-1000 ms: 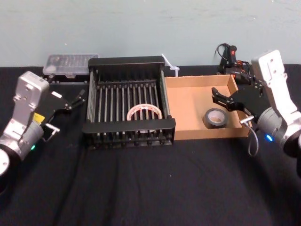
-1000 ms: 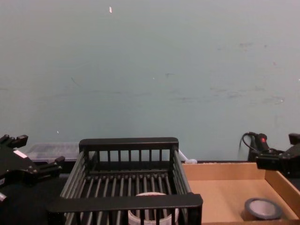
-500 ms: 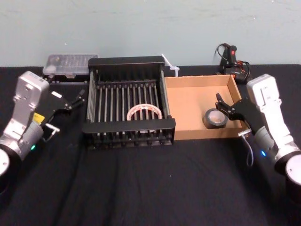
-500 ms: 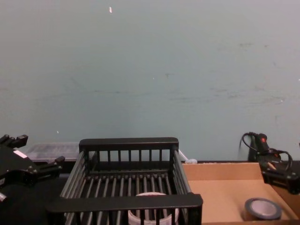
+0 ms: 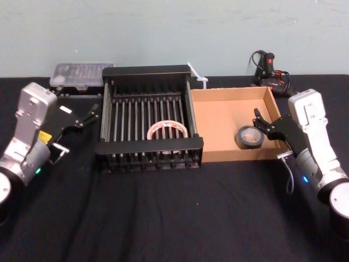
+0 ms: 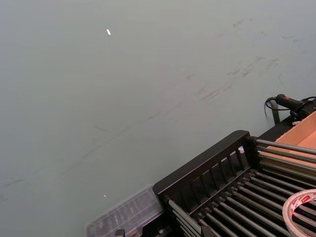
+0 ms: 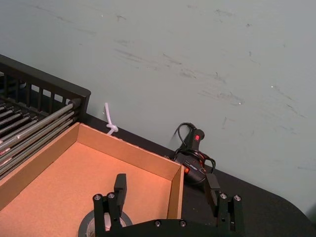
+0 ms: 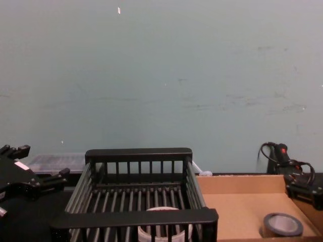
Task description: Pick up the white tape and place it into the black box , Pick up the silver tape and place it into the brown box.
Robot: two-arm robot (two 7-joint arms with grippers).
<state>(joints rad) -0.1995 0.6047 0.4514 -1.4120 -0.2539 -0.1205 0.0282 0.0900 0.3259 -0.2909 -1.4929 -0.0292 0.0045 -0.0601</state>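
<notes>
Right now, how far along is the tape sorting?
Both look done: the white tape lies in the black box, the silver tape in the brown box. Nothing is held: the right gripper is open by the silver tape, the left gripper open beside the black box. Nothing left.

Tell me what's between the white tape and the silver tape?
In the head view, the black box's side wall and the brown box's cardboard wall stand between the white tape and the silver tape.

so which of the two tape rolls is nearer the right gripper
The silver tape, the dull grey roll lying in the brown box just beside the right gripper; the white tape sits farther off in the black box.
</notes>
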